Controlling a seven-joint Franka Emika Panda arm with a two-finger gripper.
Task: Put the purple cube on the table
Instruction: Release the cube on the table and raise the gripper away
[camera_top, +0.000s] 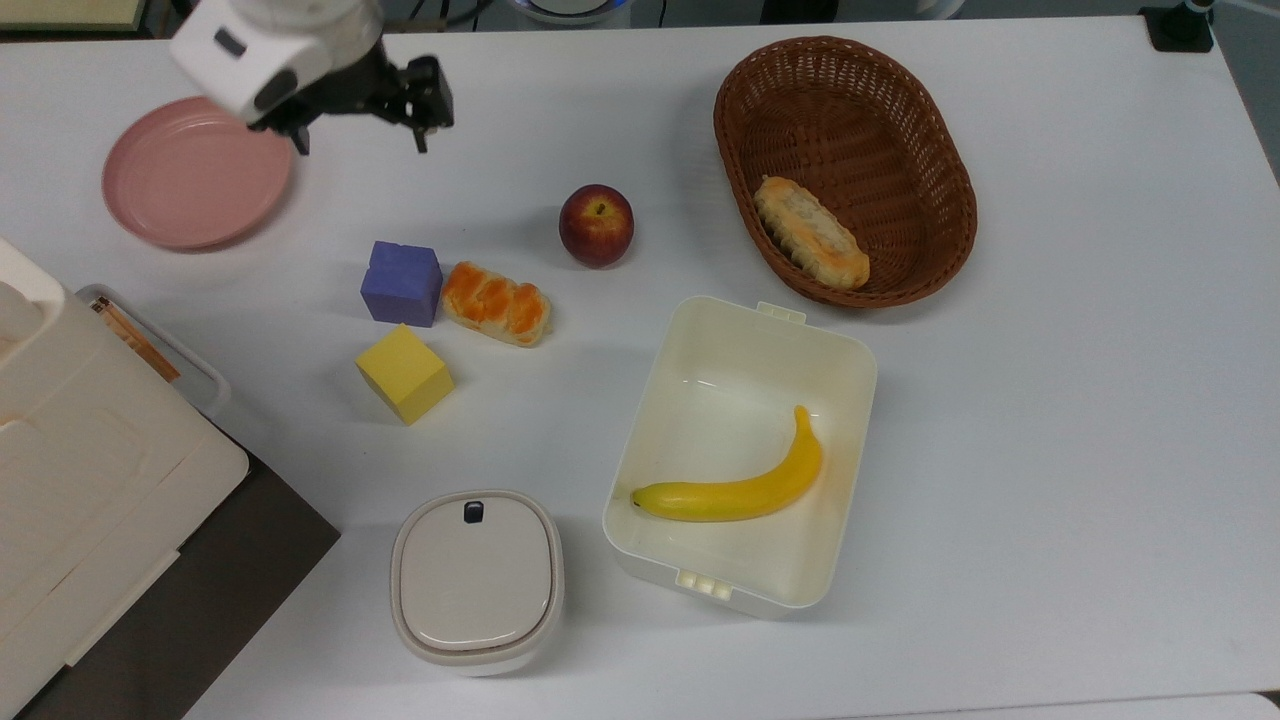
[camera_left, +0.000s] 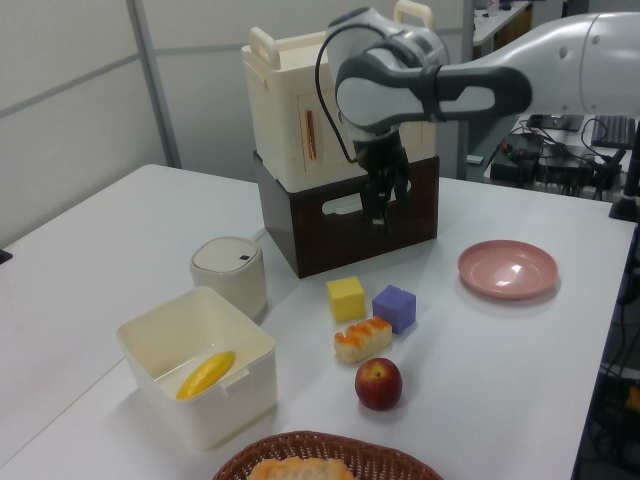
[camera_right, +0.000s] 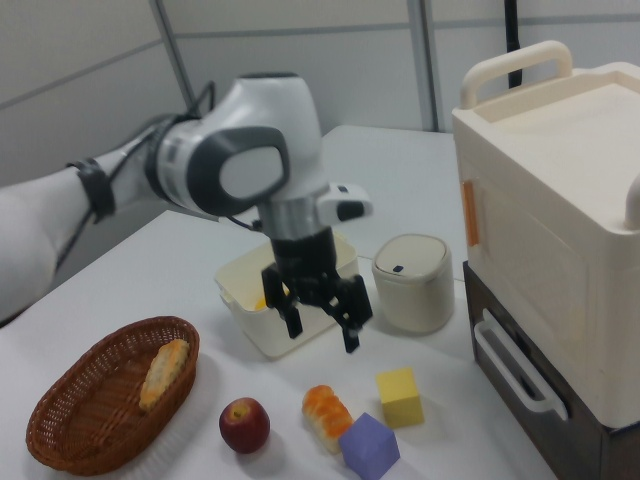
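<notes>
The purple cube (camera_top: 401, 283) rests on the white table (camera_top: 1050, 400), touching the left end of an orange-glazed bread roll (camera_top: 496, 302), with the yellow cube (camera_top: 404, 373) just below it in the top view. It also shows in the left view as the purple cube (camera_left: 395, 307) and in the right view as the purple cube (camera_right: 369, 447). My gripper (camera_top: 362, 140) hangs open and empty, well above the table, up and to the left of the cube in the top view. The gripper (camera_right: 322, 335) has its fingers spread wide.
A pink plate (camera_top: 197, 172) lies at the top view's far left, with a red apple (camera_top: 596, 224) mid-table. A wicker basket (camera_top: 940, 130) holds a pastry. A cream bin (camera_top: 850, 360) holds a banana. A lidded white container (camera_top: 476, 580) and a cream cabinet (camera_top: 80, 450) stand at lower left.
</notes>
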